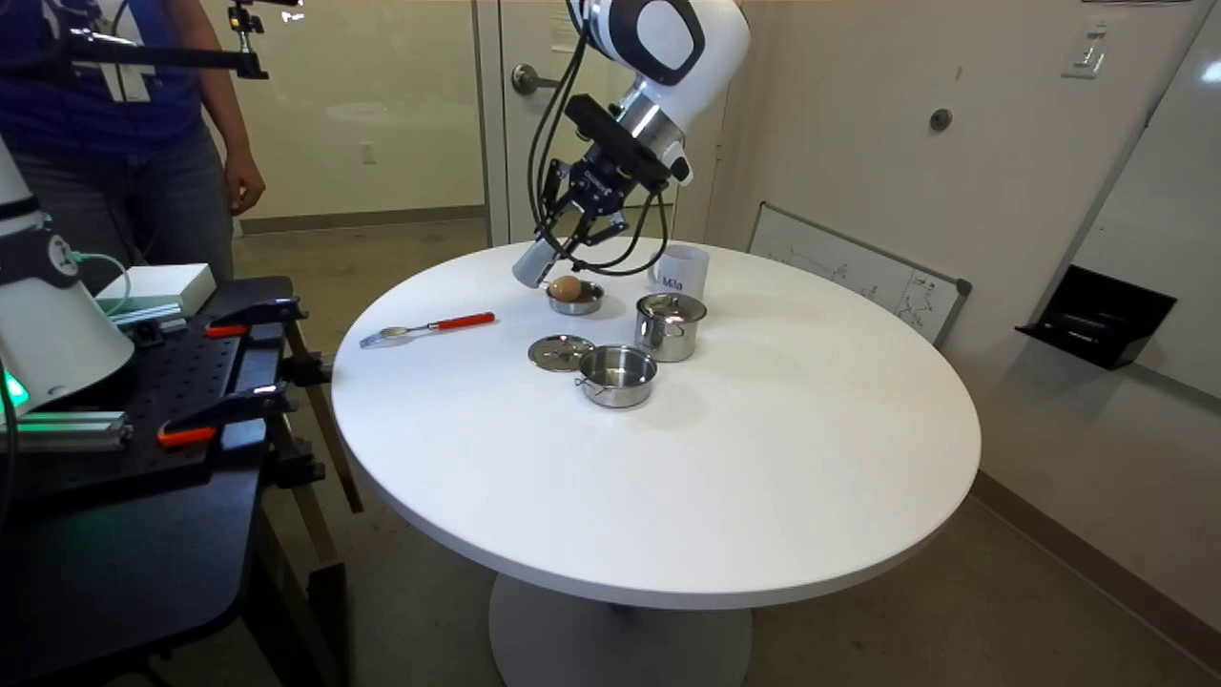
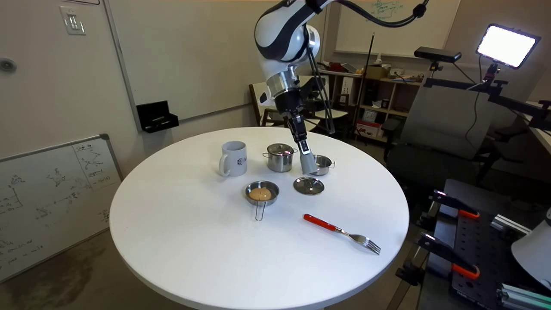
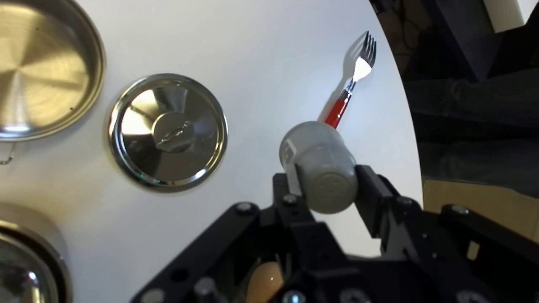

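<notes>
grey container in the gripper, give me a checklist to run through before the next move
1. Grip: ok, in the wrist view the gripper is shut on the grey container, jaws against both sides.
2. Held level: not ok, the container tilts in an exterior view.
3. Off the white table: ok, it hangs above.
4. Contents: cannot tell, the inside is hidden.
5. Egg-shaped item in the small pan: ok, it lies inside.
6. Tall pot covered: ok, its lid is on.

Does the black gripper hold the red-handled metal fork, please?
No, the gripper holds a tapered grey object, while the fork lies on the round white table.
</notes>
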{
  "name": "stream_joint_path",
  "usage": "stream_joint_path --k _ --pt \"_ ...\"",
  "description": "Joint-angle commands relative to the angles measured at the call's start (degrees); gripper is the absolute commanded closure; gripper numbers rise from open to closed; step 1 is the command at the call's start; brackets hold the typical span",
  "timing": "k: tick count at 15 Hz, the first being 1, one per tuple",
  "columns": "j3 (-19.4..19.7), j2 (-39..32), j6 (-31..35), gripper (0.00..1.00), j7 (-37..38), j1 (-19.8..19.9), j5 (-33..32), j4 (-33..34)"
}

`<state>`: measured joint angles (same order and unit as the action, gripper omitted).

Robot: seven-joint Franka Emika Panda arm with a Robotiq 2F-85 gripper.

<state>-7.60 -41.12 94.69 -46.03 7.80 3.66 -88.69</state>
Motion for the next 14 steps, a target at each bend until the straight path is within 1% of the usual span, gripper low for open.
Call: stream_joint_path --k 1,3,8,14 --pt "0.48 -5.59 -4.26 0.89 -0.34 -1.12 0.02 7.37" --pt "0.33 -8.33 -4.02 0.89 -0.07 -1.16 0.54 10.02" --pt "-0.45 -14.47 -5.99 0.89 -0.42 -0.98 1.56 16.07" --pt "-0.97 -18.8 -8.59 0.89 -0.06 -1.39 1.42 21.91"
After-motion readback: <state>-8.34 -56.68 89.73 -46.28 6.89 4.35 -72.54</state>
